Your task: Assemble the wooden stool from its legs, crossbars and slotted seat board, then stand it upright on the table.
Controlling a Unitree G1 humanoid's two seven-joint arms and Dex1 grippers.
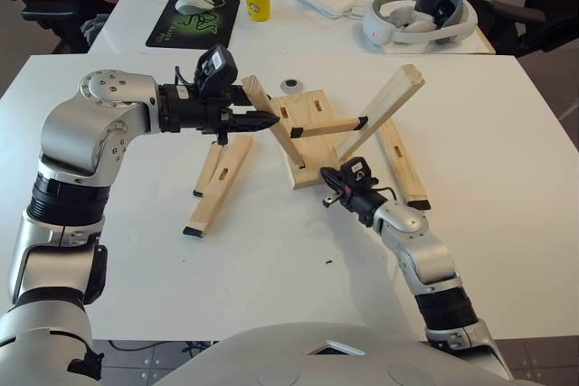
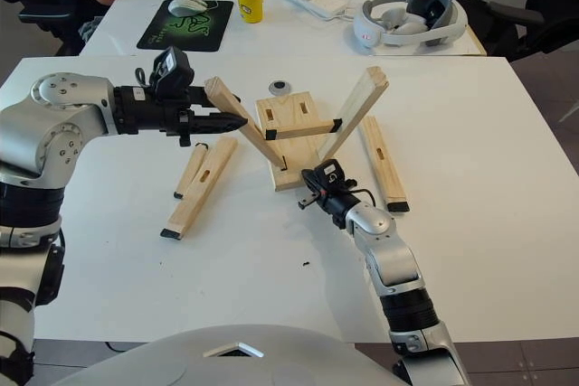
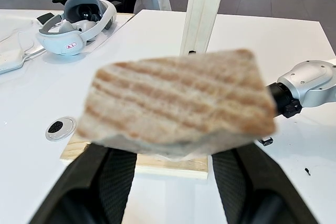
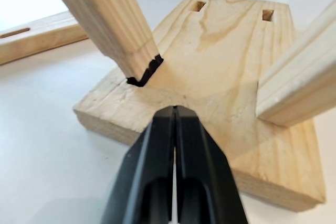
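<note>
Saw two loose pieces (image 1: 217,185) lying at nine o'clock of the seat board (image 1: 308,108). Clamped the left gripper (image 1: 269,120) on a leaning leg (image 1: 288,144), its foot in a near slot. Set the right gripper (image 4: 174,113), jaws together, at the board's six o'clock edge. Judged leg-fitting in hand; next called for squaring that leg and pressing it home.

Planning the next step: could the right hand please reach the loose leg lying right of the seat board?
Probably yes: the right hand, shut, sits close beside the loose leg, nothing between.
</note>
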